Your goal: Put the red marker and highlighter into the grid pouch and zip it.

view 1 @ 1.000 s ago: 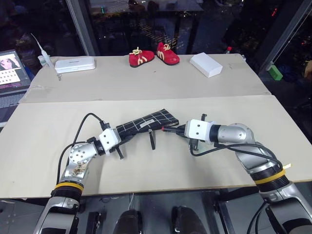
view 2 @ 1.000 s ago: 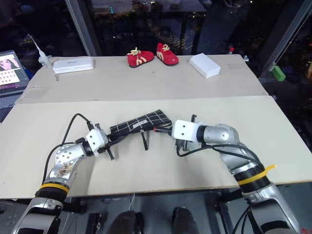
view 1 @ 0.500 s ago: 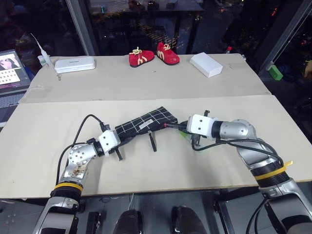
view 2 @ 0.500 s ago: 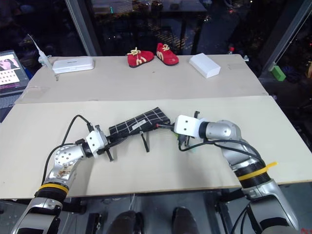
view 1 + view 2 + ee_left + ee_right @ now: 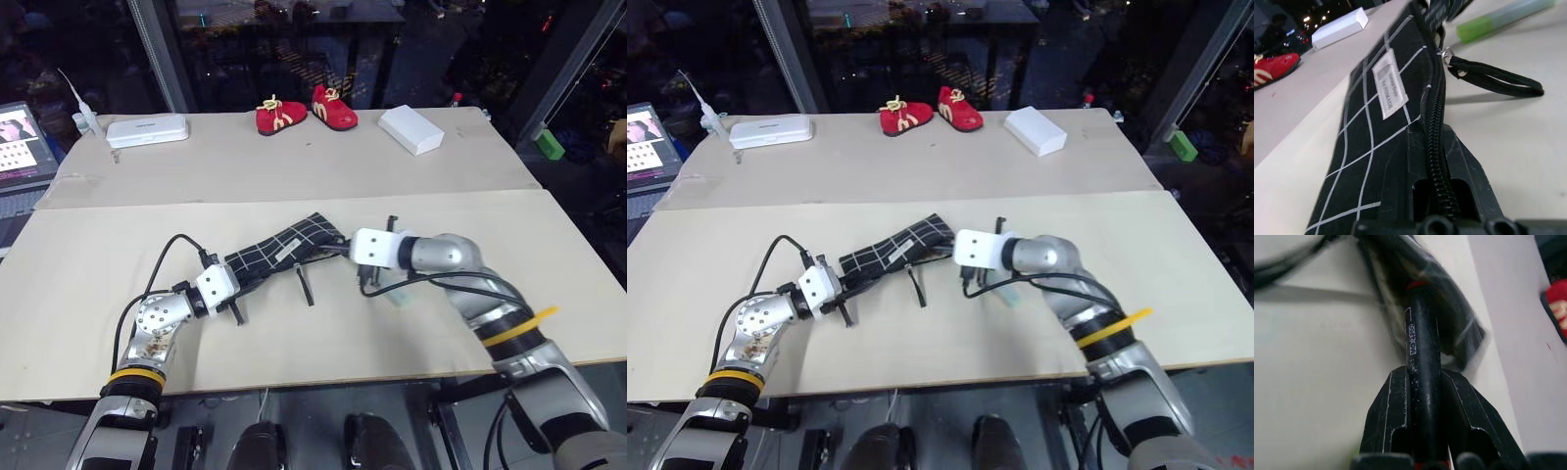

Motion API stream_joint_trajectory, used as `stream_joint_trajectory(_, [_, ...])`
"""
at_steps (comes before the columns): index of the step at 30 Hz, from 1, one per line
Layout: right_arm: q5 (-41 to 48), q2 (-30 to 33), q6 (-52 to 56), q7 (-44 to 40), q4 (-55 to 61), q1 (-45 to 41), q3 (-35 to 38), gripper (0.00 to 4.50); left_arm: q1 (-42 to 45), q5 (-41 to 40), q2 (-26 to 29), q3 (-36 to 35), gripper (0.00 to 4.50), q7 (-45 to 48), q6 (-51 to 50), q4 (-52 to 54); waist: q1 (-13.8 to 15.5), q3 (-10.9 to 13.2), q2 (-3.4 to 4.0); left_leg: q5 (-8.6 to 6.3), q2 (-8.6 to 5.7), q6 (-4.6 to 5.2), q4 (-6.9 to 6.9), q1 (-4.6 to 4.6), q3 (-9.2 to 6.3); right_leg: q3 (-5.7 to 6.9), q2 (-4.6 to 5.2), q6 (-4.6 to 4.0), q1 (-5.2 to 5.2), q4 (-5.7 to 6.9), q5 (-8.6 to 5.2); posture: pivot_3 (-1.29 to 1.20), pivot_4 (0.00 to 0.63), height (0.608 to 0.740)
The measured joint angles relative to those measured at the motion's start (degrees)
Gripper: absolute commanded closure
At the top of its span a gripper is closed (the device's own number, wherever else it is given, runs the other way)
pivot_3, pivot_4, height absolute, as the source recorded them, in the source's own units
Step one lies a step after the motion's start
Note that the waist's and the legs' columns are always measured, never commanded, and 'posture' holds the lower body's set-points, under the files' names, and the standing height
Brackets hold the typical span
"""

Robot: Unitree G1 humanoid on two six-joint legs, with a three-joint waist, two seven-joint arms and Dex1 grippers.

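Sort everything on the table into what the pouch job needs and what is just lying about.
Job:
grid pouch
red marker
highlighter

Lying about:
red shoes
white box
white case

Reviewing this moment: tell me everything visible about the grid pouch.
The grid pouch is flat black fabric with thin white grid lines, a small white label and a black zip along one edge, with a black cord loop trailing from the zip onto the table. It lies slanted between the arms. The left pincer is shut on its near end at the zip. At its far end the right pincer brings the red marker to its mouth.
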State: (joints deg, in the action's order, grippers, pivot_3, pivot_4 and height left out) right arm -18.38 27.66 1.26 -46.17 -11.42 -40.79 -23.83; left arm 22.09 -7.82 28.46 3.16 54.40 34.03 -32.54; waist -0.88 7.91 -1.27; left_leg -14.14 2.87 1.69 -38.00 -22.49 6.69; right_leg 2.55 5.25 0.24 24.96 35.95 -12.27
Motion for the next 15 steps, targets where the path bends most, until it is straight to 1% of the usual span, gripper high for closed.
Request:
stream_joint_trajectory(2, [-1.9, -2.2, -0.3, 0.7, -1.0, -1.6, -1.5, 3.97, 0.0, 0.0, 0.2, -0.1, 4.5, 0.2, 0.3, -0.5, 0.0, 0.0, 0.0, 0.0, 0.0, 0.0, 0.0, -0.01, 0.0, 0.01, -0.01, 0.0, 0.02, 0.0, 0.0, 0.0, 0.15, 0.74])
stream_joint_trajectory(5, [-3.6, -3.8, -2.0, 1.4, -1.9, -2.6, -3.3, 3.97, 0.1, 0.0, 0.2, -0.1, 4.5, 0.3, 0.7, -1.1, 0.1, 0.0, 0.0, 0.0, 0.0, -0.01, 0.0, -0.03, 0.0, 0.04, 0.0, 0.0, 0.02, -0.01, 0.0, 0.0, 0.15, 0.74])
stream_joint_trajectory(11, [-7.8, -7.6, -8.8, 4.9, -9.6, -4.8, -7.4, 3.97, 0.5, 0.0, 0.1, 0.0, 4.5, 0.7, 0.8, -2.2, 0.0, 0.0, 0.01, 0.02, 0.0, -0.03, 0.0, -0.03, 0.01, 0.04, -0.01, 0.0, 0.03, 0.01, 0.0, 0.0, 0.15, 0.74])
stream_joint_trajectory(15, [-8.3, -9.4, -13.9, 6.4, -13.3, -6.0, -7.9, 3.97, 0.6, 0.0, 0.0, 0.0, 4.5, 0.8, 0.9, -2.2, -0.1, 0.0, 0.01, 0.02, 0.0, -0.04, 0.0, -0.03, 0.02, 0.04, 0.0, 0.0, 0.02, 0.0, 0.0, 0.0, 0.15, 0.74])
